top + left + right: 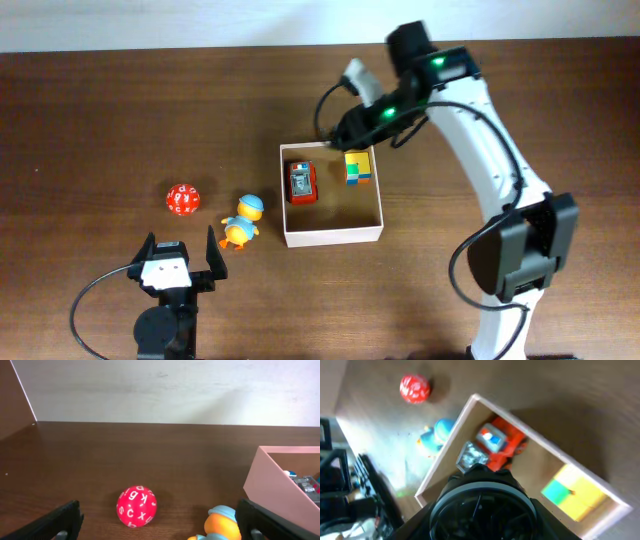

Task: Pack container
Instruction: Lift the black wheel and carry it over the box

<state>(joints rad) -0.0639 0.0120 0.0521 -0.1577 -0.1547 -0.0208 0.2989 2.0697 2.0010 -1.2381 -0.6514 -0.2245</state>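
Observation:
The container (330,237) is a square white-walled box with a tan inside at the table's middle; it also shows in the left wrist view (270,485) and the right wrist view (440,460). Inside lie a red toy truck (302,183) (500,442) and a yellow-green block (358,166) (572,492). My right gripper (338,130) hovers over the container's far edge, part open and empty. My left gripper (181,245) (160,527) is open and empty near the front edge.
A red ball with white letters (182,199) (136,506) (414,388) and an orange duck with a blue cap (242,222) (222,522) (434,435) sit on the table left of the container, just beyond my left gripper.

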